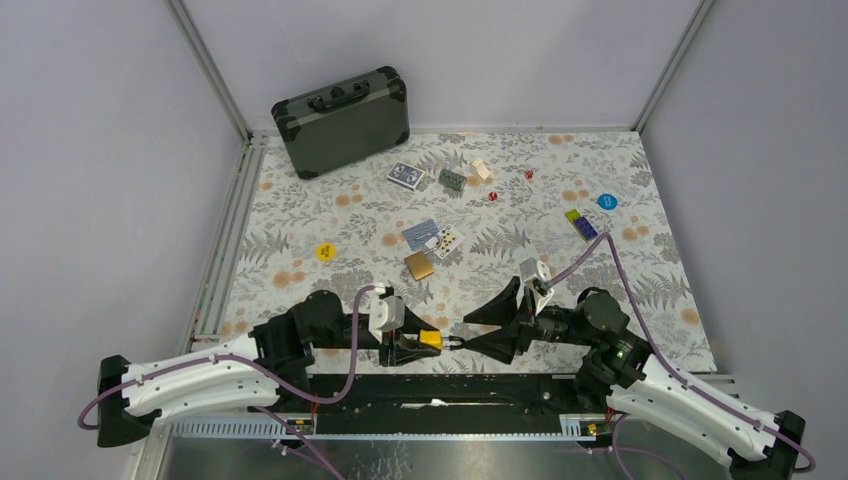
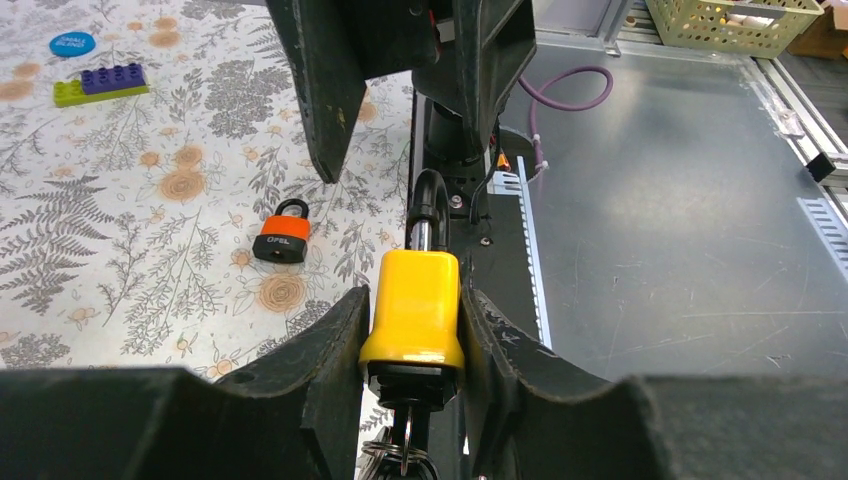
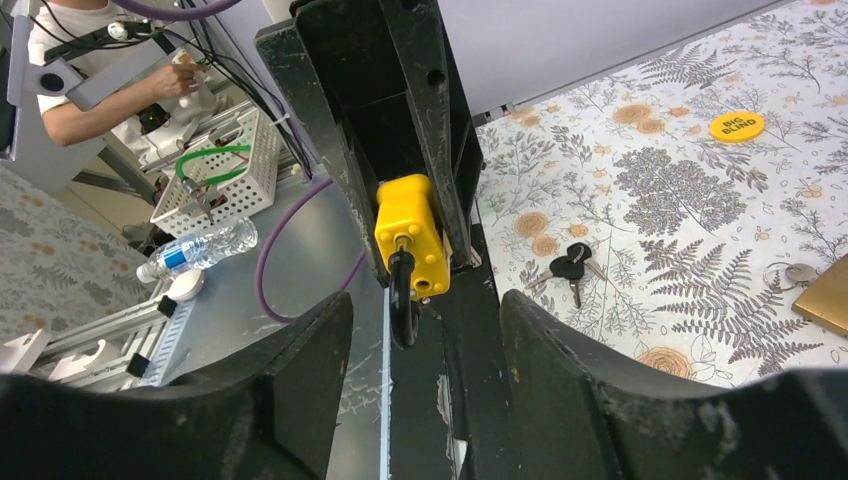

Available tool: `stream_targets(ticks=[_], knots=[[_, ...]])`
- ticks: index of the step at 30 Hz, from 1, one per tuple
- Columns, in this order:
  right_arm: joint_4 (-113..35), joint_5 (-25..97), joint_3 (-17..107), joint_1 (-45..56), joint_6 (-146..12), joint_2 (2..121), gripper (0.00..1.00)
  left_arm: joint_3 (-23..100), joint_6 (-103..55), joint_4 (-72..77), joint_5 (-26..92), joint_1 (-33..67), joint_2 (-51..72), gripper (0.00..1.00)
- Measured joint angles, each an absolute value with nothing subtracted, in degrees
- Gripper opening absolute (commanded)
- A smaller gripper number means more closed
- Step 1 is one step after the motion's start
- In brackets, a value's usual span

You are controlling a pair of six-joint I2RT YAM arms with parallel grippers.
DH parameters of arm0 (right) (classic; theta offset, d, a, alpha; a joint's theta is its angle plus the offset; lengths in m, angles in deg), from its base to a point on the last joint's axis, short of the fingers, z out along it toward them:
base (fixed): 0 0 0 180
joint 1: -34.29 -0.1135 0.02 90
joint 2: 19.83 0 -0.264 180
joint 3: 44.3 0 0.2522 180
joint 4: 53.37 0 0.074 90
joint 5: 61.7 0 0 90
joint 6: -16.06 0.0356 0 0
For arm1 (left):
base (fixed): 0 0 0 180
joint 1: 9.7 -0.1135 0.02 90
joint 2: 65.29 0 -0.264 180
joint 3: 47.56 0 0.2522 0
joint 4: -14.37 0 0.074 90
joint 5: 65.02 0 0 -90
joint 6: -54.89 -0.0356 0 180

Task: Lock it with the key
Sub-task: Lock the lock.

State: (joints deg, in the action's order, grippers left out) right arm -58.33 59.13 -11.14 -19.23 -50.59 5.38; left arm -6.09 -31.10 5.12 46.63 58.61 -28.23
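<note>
In left hand (image 1: 410,345): yellow padlock (image 2: 414,305) clamped | right hand (image 1: 466,333): spread, facing shackle (image 3: 402,300)

The yellow padlock (image 2: 412,305) has its flanks hidden by the left jaws, and the key (image 2: 408,440) beneath it is cut off by the left wrist view's bottom edge. Right of the right jaws, a gold block (image 3: 825,300) runs past the right wrist view's edge.
</note>
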Motion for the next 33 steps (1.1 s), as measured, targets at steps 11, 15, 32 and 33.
stream_targets(ticks=[11,15,32,33], knots=[[-58.4,62.9,-11.1,-19.2,-50.6,9.5,0.52,-6.2,-30.9,5.5,45.7,58.6,-28.8,0.00],[-59.1,63.6,-11.2,-19.2,-50.5,11.0,0.41,-6.2,-30.9,5.5,45.5,58.6,-28.5,0.00],[-60.5,64.0,-11.8,-19.2,-51.0,10.9,0.07,-6.2,-30.0,6.0,44.8,58.6,-27.0,0.00],[-60.4,64.0,-11.8,-19.2,-51.2,10.9,0.07,-6.2,-29.8,6.1,44.9,58.6,-26.9,0.00]])
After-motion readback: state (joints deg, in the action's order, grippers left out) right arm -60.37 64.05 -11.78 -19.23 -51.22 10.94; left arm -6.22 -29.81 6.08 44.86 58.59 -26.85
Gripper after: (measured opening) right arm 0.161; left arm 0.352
